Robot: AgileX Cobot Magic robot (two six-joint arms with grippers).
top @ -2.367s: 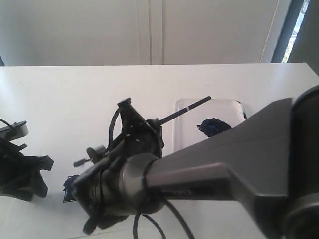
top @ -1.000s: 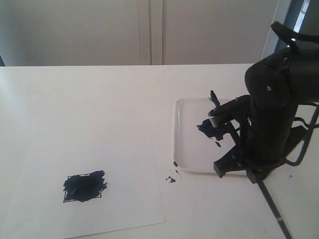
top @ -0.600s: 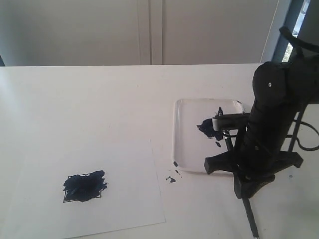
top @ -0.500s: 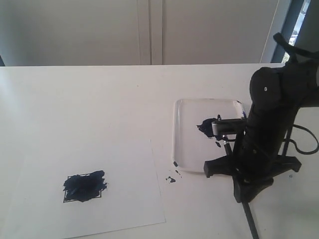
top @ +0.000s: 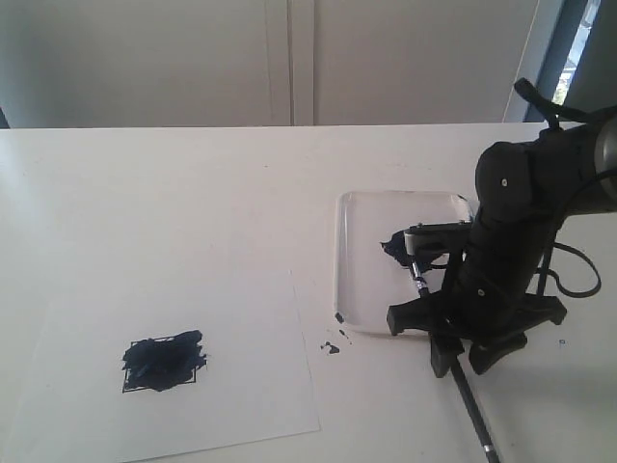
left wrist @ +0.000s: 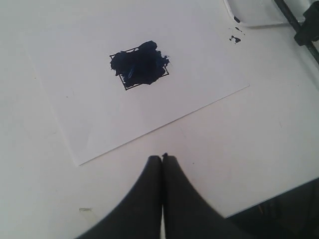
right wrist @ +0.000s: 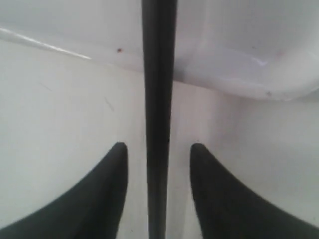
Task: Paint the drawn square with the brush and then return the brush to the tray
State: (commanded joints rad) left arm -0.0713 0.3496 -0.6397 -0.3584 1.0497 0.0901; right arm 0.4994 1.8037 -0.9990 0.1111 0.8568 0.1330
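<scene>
The drawn square point(top: 162, 362) on the paper is smeared dark blue-black; the left wrist view shows the same square point(left wrist: 141, 64). The brush point(top: 469, 405) lies slanted, its bristle end in the tray point(top: 339, 260) near the paint blob point(top: 397, 246) and its handle running out over the tray's rim onto the table. My right gripper point(top: 461, 359) straddles the handle and is open. In the right wrist view the brush point(right wrist: 158, 74) passes between both fingers of that gripper point(right wrist: 158, 145) with a gap on each side. My left gripper point(left wrist: 162, 158) is shut and empty, above bare table beside the paper.
A white paper sheet point(top: 241, 328) lies at the front left of the white table. Small paint splatters point(top: 331, 347) dot the table between the paper and the tray. The tray's rim point(right wrist: 234, 74) lies just beyond the right fingers.
My right arm swung from over the paper to the tray and sank lower. The brush tilted down until its bristle end lay in the tray and its handle reached the table.
</scene>
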